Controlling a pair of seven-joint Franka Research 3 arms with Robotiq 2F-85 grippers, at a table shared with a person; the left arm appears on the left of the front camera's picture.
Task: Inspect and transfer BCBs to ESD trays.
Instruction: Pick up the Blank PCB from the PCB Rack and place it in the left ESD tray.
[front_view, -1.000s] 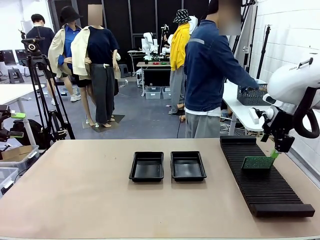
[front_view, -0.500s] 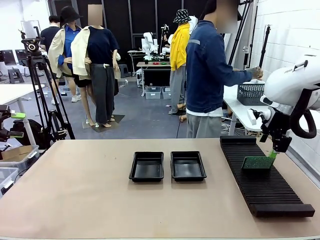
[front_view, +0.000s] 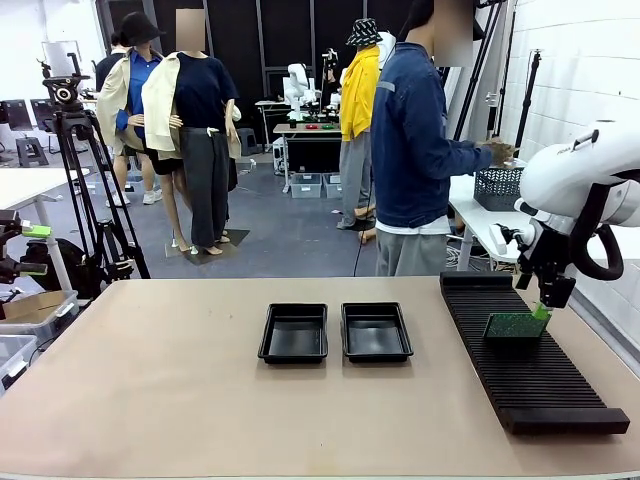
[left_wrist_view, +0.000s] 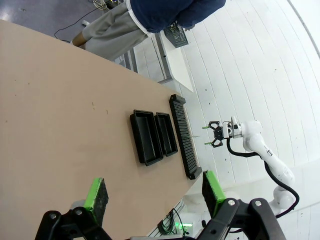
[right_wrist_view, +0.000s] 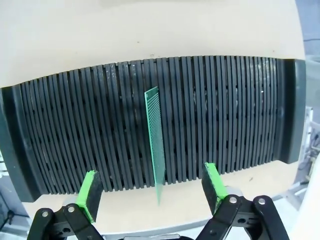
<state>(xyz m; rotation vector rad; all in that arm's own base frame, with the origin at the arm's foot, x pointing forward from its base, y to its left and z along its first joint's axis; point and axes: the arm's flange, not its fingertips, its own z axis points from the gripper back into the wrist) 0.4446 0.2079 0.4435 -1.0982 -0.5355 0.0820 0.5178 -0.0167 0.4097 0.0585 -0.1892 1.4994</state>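
Observation:
One BCB (front_view: 516, 325), a thin green board, stands on edge in a slot of the long black rack (front_view: 530, 375) at the table's right. My right gripper (front_view: 543, 309) hangs open just above the board's right end. Seen from the right wrist, the BCB (right_wrist_view: 156, 137) is edge-on between the spread green pads (right_wrist_view: 90, 187), touching neither. Two ESD trays (front_view: 293, 333) (front_view: 376, 331) lie side by side mid-table, nothing in them. My left gripper (left_wrist_view: 155, 192) is open high over the table, far from the trays (left_wrist_view: 147, 137).
A person in a blue jacket (front_view: 410, 150) stands at the far edge, turned right, a hand at a grey mesh basket (front_view: 498, 187) on a side table. A tripod (front_view: 75, 180) stands at far left. The left part of the tabletop (front_view: 130, 390) is bare.
My right gripper has shifted slightly left and down, closer over the board's end. The person has turned further toward the basket.

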